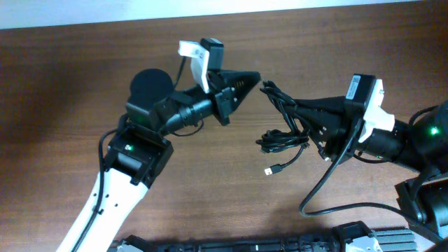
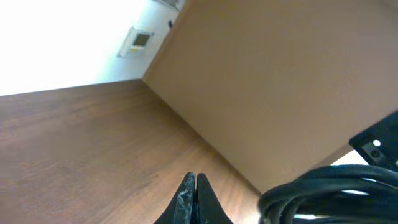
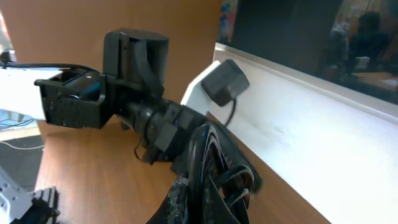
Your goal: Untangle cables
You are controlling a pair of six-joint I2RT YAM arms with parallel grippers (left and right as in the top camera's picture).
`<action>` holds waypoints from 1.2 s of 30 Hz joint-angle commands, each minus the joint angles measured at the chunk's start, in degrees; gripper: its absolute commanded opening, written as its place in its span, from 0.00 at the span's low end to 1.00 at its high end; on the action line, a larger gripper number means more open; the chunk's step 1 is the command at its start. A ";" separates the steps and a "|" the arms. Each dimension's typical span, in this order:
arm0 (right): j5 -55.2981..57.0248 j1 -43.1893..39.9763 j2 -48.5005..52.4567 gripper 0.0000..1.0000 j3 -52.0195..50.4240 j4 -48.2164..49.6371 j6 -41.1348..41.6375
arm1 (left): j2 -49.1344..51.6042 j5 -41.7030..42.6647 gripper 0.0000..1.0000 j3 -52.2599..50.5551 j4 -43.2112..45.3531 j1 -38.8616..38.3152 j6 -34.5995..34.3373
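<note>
The cables [image 1: 282, 138] form one black bundle just right of the table's [image 1: 70, 84] middle in the overhead view. One strand runs up toward 11 o'clock, and loops sag toward 6 o'clock. A single metal-tipped plug [image 1: 269, 170] hangs in the air at 7 o'clock of the loops. I count one plug. How many separate cords make up the bundle cannot be told, as the strands overlap too closely.

The right gripper [image 1: 297, 106] comes in from 3 o'clock and looks clamped on the bundle's middle. Its own camera shows loops [image 3: 214, 162] spilling up out of its closed fingers.

The left gripper [image 1: 253, 75], at 10 o'clock of the top strand, has its fingertips pressed together on nothing. Its wrist view shows the cords [image 2: 323, 190] off at 4 o'clock, apart from the tips.

There are two grippers and only one has a hold. If the right one pulls alone, the whole bundle would likely drag along or cinch tighter. If the left closes on several strands at once, the loops would probably lock rather than separate.
</note>
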 commanded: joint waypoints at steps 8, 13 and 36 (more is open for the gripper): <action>-4.83 -0.13 -0.57 0.04 0.87 8.90 2.29 | -1.55 49.11 0.67 0.31 25.94 10.95 10.19; -9.33 -0.09 -0.55 0.04 0.87 16.96 13.70 | -1.53 50.80 0.81 0.31 28.39 10.93 10.23; -13.75 -0.09 1.88 0.04 0.87 20.35 13.70 | -1.42 37.62 0.73 0.31 25.14 5.84 -0.52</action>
